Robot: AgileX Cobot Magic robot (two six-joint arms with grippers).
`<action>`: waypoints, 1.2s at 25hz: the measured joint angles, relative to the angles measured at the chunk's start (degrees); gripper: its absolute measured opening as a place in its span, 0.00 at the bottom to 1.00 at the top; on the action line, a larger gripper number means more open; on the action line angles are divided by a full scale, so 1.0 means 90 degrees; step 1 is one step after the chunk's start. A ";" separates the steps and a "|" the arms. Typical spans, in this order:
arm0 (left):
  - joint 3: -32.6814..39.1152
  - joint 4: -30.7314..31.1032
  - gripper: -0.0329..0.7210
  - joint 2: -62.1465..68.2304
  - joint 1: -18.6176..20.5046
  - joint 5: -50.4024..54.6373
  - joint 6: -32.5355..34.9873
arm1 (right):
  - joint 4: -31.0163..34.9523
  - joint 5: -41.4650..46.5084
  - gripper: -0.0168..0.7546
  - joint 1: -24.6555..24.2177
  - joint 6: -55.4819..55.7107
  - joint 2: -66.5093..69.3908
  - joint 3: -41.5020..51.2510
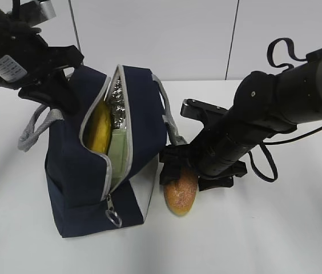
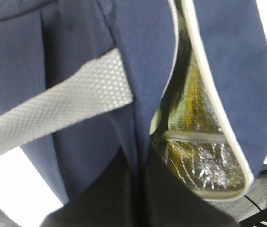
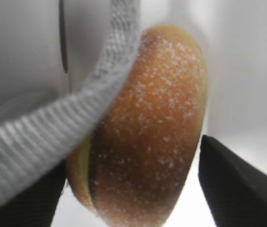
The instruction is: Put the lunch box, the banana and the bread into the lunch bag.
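Bread (image 1: 180,195): golden-brown roll, last item outside the bag. It lies on the white table (image 1: 275,228) just beside the bag's white side panel (image 1: 143,191). You have the right gripper (image 1: 185,171) down over it; in the right wrist view one dark finger (image 3: 240,184) stands at the roll's right and another at its lower left. Whether the pads press the crust, you cannot tell.

Handle (image 3: 53,123): grey webbing strap. It crosses in front of the bread in the right wrist view, close to the left finger. Judged risk: it snags as you lift.

Lunch bag (image 1: 75,171): navy, upright, zipper mouth open toward the camera. Silver lining (image 2: 204,161) shows inside.

Banana (image 1: 99,128): already in the bag, against the left side of the opening.

Lunch box (image 1: 118,151): already in, its sage-green edge standing to the banana's right.

Left gripper (image 1: 49,85): at the bag's upper left by the other handle, seemingly holding the bag steady or open; the jaws are shut.

Step in hand, by judgement: grasping the bread, two of three items stowed.

Next move calls for: a firm close on the roll, a lift clear of the strap, then a carry up and left over the zipper edge.

Room: the slot is narrow, with free space mostly at its upper end. Open table lies to the right and front.
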 joint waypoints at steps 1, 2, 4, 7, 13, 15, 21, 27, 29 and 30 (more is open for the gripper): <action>0.0000 0.0000 0.04 0.0000 0.0000 0.0000 0.0000 | 0.0000 -0.0015 0.85 0.0000 0.0000 0.0031 -0.0011; 0.0000 0.0000 0.04 0.0000 0.0000 0.0000 0.0000 | 0.0012 -0.0015 0.83 0.0000 0.0000 0.0046 -0.0026; 0.0000 0.0000 0.04 0.0000 0.0000 0.0000 0.0000 | 0.0012 -0.0028 0.76 0.0000 0.0000 0.0057 -0.0054; 0.0000 0.0000 0.04 0.0000 0.0000 0.0000 0.0000 | 0.0012 -0.0028 0.64 0.0000 0.0000 0.0057 -0.0054; 0.0000 0.0000 0.04 0.0000 0.0000 0.0000 0.0000 | -0.0415 0.0148 0.60 -0.0071 0.0000 0.0057 -0.0078; 0.0000 0.0000 0.04 0.0000 0.0000 0.0005 0.0000 | -0.0713 0.0342 0.60 -0.0146 0.0074 0.0003 -0.0091; 0.0000 0.0000 0.04 0.0000 0.0000 0.0005 0.0000 | -0.1819 0.0950 0.59 -0.0705 0.0515 -0.0376 -0.0091; 0.0000 0.0000 0.04 0.0000 0.0000 0.0005 0.0000 | -0.2118 0.1446 0.59 -0.1050 0.0592 -0.1021 -0.0292; 0.0000 0.0000 0.04 0.0000 0.0000 0.0005 0.0000 | -0.1887 0.1709 0.59 -0.1050 0.0399 -0.1226 -0.0544; 0.0000 0.0000 0.04 0.0000 0.0000 0.0005 0.0000 | -0.1648 0.1859 0.59 -0.1050 0.0231 -0.1303 -0.0716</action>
